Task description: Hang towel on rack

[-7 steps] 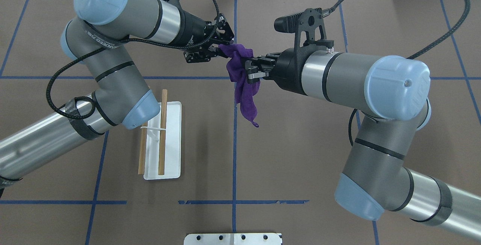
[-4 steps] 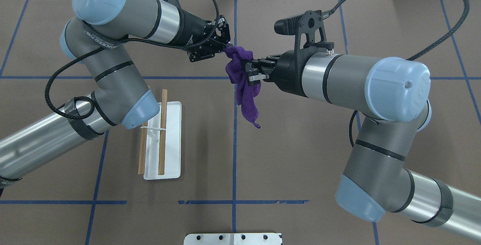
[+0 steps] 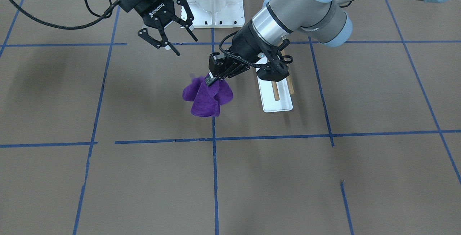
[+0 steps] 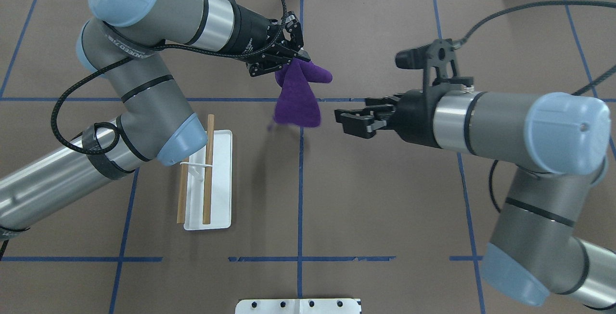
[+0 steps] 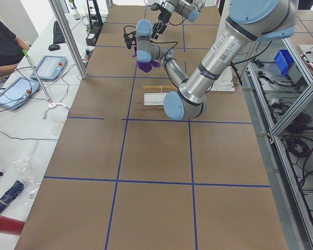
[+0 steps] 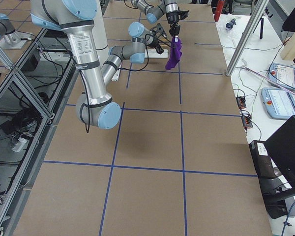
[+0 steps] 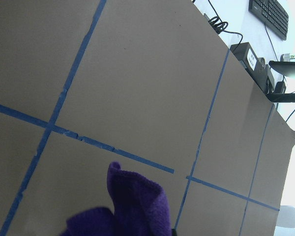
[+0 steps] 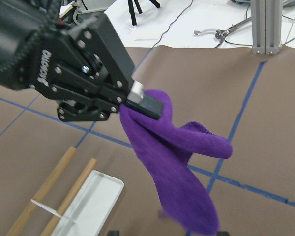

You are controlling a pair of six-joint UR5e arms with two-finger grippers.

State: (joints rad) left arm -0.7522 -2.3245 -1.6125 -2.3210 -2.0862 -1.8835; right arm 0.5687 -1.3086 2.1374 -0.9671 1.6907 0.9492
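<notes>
Facing the robot, the left gripper (image 3: 210, 79) has its jaws pinching the top of the purple towel (image 3: 207, 100), which hangs above the tabletop (image 3: 144, 177) near the rack (image 3: 277, 104). The right gripper (image 3: 186, 47) is apart from the towel, its jaws spread and empty. From overhead, the towel (image 4: 298, 102) dangles between the two grippers, well apart from the rack (image 4: 220, 184). The right wrist camera shows the cloth (image 8: 177, 162) pinched at a fold.

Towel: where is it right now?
In the overhead view the towel hangs from the left gripper over the centre tape line, just left of the open right gripper, farther out than the rack.
</notes>
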